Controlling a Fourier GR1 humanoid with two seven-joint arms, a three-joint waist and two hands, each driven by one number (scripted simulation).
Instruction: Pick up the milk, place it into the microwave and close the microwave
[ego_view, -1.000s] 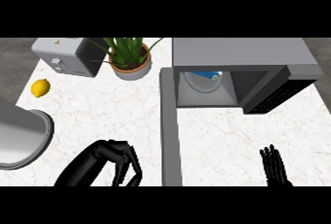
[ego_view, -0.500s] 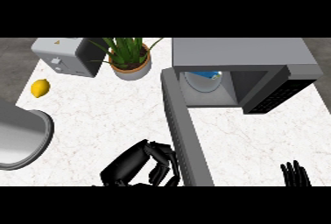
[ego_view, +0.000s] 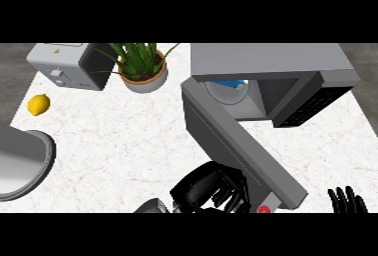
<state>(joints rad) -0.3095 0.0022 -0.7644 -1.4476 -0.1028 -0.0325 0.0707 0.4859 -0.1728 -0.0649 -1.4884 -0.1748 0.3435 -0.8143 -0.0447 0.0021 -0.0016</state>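
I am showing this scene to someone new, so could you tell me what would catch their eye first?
Most striking is the grey microwave door, swung partway and cutting diagonally across the white counter, with the left robot hand curled against its outer face near the lower edge. Behind it, the open microwave shows the milk inside. A potted plant stands out at the back.

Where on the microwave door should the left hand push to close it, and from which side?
Push the microwave door on its outer face near the free end, by the left hand, coming from the left. The door hinges at the microwave and swings out over the counter, so the far end probably turns it most easily. The milk already sits inside. The right hand rests at the lower right edge.
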